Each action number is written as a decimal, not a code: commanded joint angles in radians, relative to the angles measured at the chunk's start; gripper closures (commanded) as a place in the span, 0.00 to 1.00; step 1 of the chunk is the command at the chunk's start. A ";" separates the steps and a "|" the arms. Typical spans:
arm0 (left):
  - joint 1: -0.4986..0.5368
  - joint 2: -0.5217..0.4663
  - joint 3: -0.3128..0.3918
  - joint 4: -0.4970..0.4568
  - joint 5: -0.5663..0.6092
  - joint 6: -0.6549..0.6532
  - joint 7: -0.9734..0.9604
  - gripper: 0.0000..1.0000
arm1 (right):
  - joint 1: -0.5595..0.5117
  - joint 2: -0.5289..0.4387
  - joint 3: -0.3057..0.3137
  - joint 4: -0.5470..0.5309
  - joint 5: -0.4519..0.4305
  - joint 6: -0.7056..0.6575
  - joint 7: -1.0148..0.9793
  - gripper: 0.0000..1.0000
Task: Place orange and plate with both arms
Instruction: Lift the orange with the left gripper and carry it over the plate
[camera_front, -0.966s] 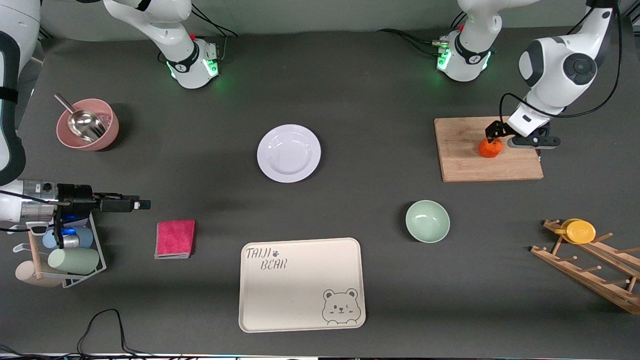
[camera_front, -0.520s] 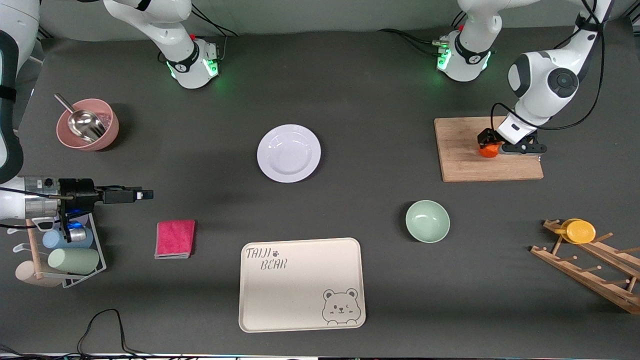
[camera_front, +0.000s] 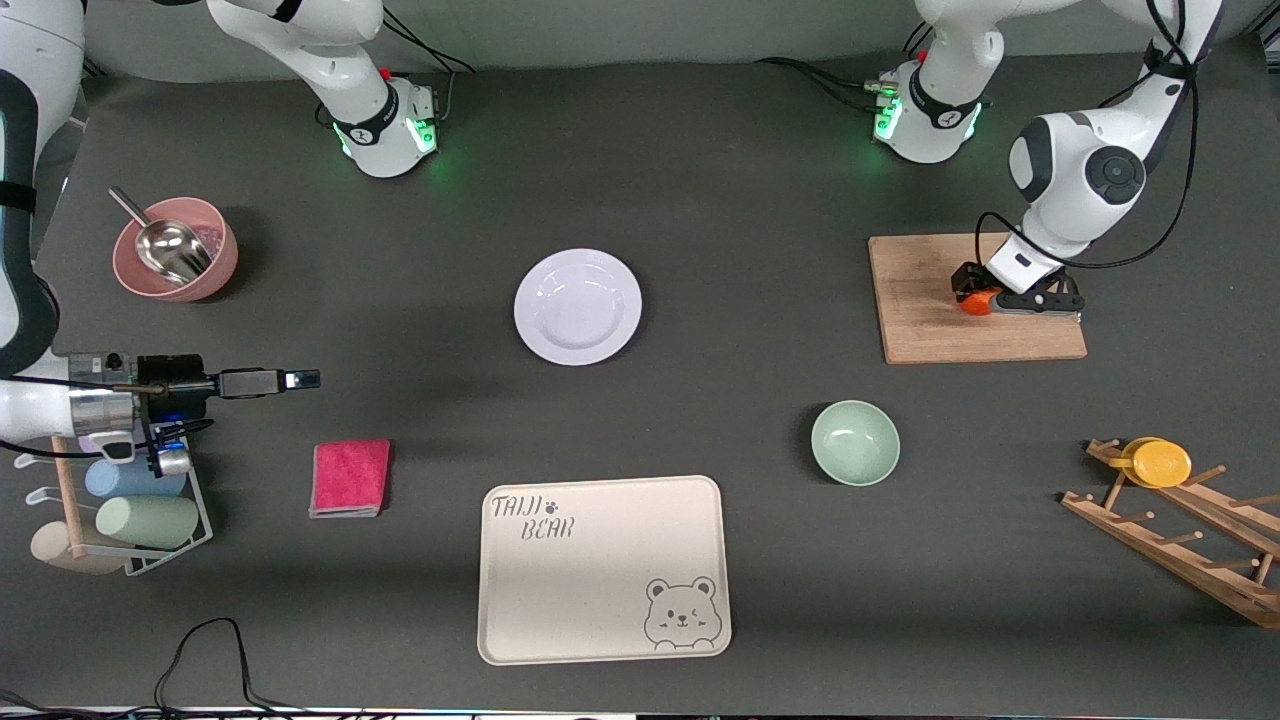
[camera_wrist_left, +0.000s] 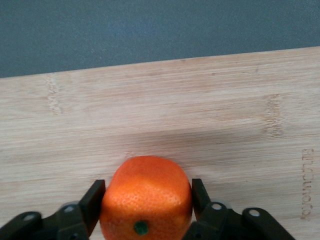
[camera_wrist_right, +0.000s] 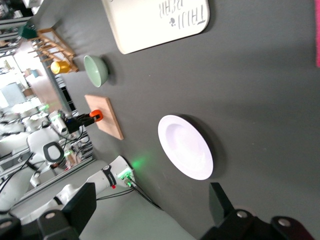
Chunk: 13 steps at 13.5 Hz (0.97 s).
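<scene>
The orange (camera_front: 976, 304) sits on a wooden cutting board (camera_front: 930, 325) at the left arm's end of the table. My left gripper (camera_front: 985, 299) is down on the board and closing on the orange. In the left wrist view both fingers are at the sides of the orange (camera_wrist_left: 146, 197), with the left gripper (camera_wrist_left: 147, 192) around it and the board (camera_wrist_left: 200, 110) under it. The white plate (camera_front: 578, 306) lies mid-table, with nothing on it. My right gripper (camera_front: 300, 379) is open and empty, held tilted down over the table at the right arm's end. The right wrist view shows the right gripper (camera_wrist_right: 152, 195) and the plate (camera_wrist_right: 185, 147).
A beige bear tray (camera_front: 600, 570) lies nearest the front camera. A mint-green bowl (camera_front: 855, 442) and a pink cloth (camera_front: 350, 477) flank it. A pink bowl with a metal scoop (camera_front: 175, 248), a cup rack (camera_front: 130, 505) and a wooden rack holding a yellow cup (camera_front: 1160, 462) stand at the ends.
My left gripper has come down around the orange on the board and is closing on it. My right gripper has moved a little toward the plate and turned about its axis.
</scene>
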 joint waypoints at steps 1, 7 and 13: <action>-0.009 -0.046 -0.002 -0.028 0.007 0.008 -0.015 0.52 | -0.003 -0.010 -0.005 -0.031 0.042 -0.005 -0.048 0.00; -0.009 -0.240 -0.040 0.333 0.007 -0.683 -0.040 0.52 | 0.006 -0.010 -0.010 -0.077 0.111 0.024 -0.154 0.00; -0.015 -0.256 -0.286 0.585 -0.058 -0.928 -0.346 0.52 | 0.006 -0.058 -0.025 -0.208 0.189 0.093 -0.216 0.00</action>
